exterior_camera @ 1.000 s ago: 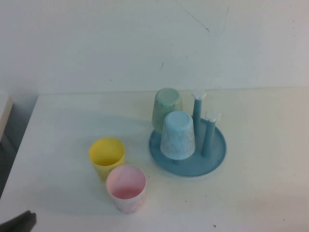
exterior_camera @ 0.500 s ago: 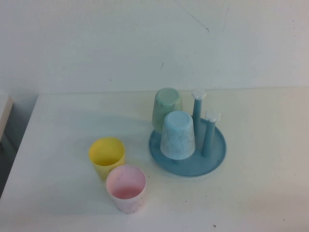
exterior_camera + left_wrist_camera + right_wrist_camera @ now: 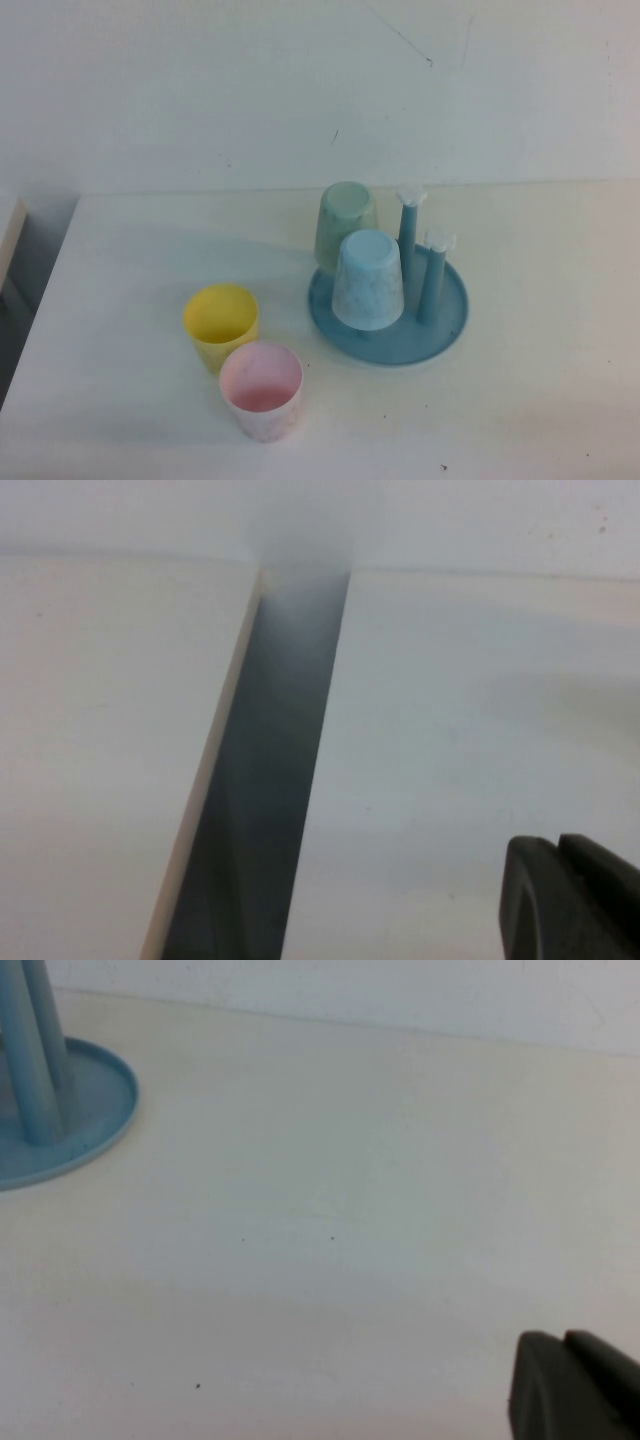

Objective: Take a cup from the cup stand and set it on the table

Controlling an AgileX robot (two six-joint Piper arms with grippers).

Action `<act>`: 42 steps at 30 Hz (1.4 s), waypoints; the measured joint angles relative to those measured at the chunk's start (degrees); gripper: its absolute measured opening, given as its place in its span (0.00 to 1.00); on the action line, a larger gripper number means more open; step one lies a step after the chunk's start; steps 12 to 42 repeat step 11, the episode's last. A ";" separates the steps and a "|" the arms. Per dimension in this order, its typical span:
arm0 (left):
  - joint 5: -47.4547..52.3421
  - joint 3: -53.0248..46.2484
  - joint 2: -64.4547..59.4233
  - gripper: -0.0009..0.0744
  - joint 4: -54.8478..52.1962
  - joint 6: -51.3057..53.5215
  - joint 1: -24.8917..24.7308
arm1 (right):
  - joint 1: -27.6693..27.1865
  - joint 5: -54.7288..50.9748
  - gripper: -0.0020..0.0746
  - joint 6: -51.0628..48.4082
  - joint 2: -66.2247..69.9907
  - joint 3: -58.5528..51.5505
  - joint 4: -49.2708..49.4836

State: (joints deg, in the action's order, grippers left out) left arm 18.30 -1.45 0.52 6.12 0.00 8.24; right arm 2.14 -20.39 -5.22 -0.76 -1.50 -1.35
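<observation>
The pale pink speckled cup (image 3: 261,390) stands upright on the white table (image 3: 540,400), near the front edge and left of the cup stand (image 3: 450,310). The round blue stand carries an upturned light blue cup (image 3: 368,280) and an upturned green cup (image 3: 346,225); two white-tipped pegs (image 3: 422,250) stand bare. Neither gripper shows in the high view. My left gripper (image 3: 558,848) is shut and holds nothing, over bare table by its left edge. My right gripper (image 3: 562,1342) is shut and holds nothing, low over the table to the right of the stand (image 3: 90,1110).
A yellow cup (image 3: 221,322) stands upright just behind and left of the pink one, almost touching it. A dark gap (image 3: 260,780) runs along the table's left edge beside another pale surface. A white wall rises behind the table.
A dark part of my left arm at the bottom left corner of the high view has drawn back out of sight. The cups and stand have not moved.
</observation>
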 joint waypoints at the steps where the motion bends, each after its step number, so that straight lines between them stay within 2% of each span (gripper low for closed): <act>1: 0.00 0.00 0.00 0.01 0.00 0.00 -0.73 | 0.00 0.00 0.02 0.00 0.00 0.00 0.00; 8: 0.00 0.00 0.00 0.01 0.00 0.00 -3.34 | 0.00 0.00 0.02 0.00 0.00 0.00 -0.10; 42: 0.12 0.00 0.00 0.01 0.00 0.00 -3.28 | 0.00 0.00 0.02 0.00 0.00 0.00 -0.10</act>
